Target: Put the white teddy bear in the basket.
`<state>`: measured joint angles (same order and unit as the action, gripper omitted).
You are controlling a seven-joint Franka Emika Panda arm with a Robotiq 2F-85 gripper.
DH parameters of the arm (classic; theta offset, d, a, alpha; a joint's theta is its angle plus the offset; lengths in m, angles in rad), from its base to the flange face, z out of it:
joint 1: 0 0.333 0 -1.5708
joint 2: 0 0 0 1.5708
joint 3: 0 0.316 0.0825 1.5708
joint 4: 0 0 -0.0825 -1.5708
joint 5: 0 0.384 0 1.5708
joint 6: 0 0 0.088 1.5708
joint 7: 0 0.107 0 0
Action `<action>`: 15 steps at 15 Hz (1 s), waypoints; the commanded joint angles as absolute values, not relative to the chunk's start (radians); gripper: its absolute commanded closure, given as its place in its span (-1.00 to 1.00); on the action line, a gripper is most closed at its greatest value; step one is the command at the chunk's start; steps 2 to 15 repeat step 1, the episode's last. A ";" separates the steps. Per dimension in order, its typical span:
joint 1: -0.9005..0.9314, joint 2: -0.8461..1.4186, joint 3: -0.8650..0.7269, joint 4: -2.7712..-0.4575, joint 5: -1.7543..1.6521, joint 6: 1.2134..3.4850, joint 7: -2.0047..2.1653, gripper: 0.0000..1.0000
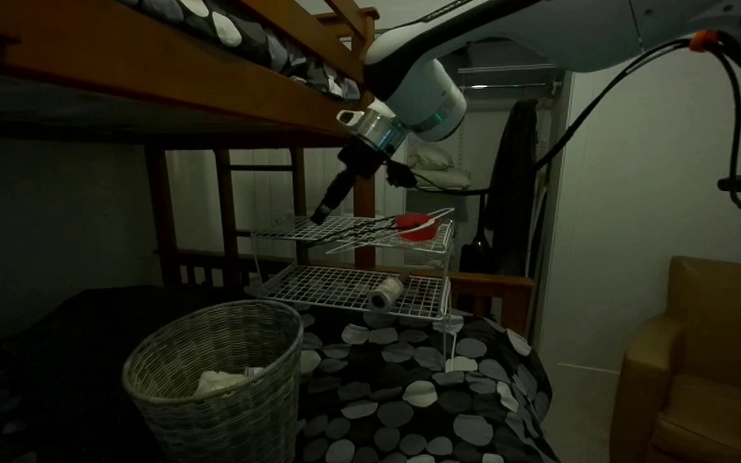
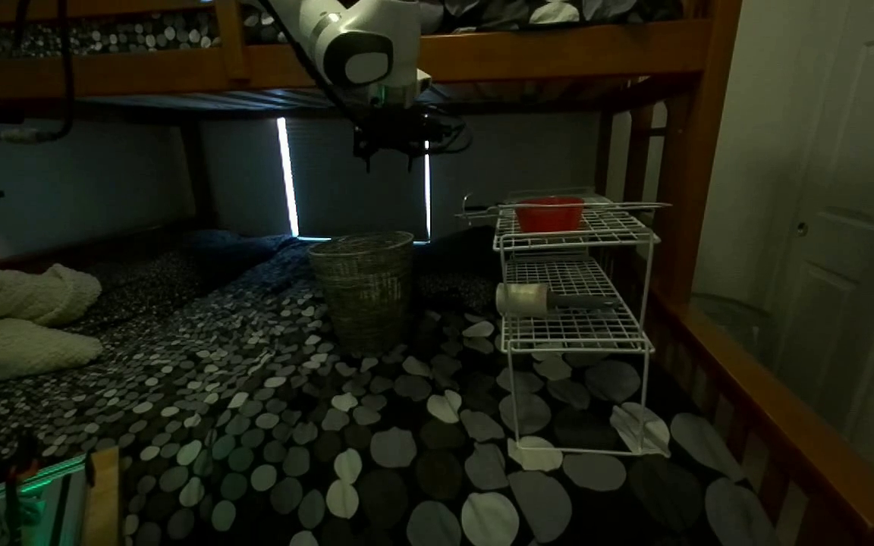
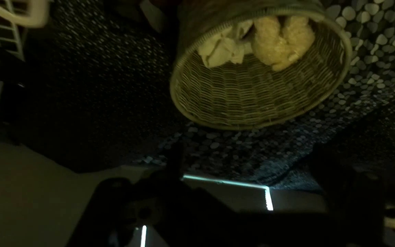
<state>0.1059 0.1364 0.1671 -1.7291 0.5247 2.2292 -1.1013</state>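
The basket [image 1: 261,411] stands upright on the patterned bed; it also shows in an exterior view [image 2: 365,296] and in the wrist view [image 3: 245,89]. The white teddy bear [image 3: 283,41] lies inside the basket in the wrist view, beside a crumpled white cloth [image 3: 221,51]. In an exterior view something white shows inside the basket [image 1: 216,381]; I cannot tell whether it is bear or cloth. My gripper [image 2: 388,163] is open and empty above bed height, apart from the basket. Its dark spread fingers show in the wrist view [image 3: 249,151].
A white wire rack [image 1: 351,308] stands beside the basket. It holds a red bowl [image 1: 417,227] and hangers on top, and a lint roller [image 1: 386,293] below. The upper bunk's wooden rail [image 2: 558,53] is close to the arm. A tan armchair [image 1: 647,360] stands aside.
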 commanded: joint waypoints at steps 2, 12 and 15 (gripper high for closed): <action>0.086 0.104 0.148 -1.754 0.491 2.212 -1.074 -1.00; 0.086 0.104 0.148 -1.754 0.491 2.212 -1.074 -1.00; 0.086 0.104 0.148 -1.754 0.491 2.212 -1.074 -1.00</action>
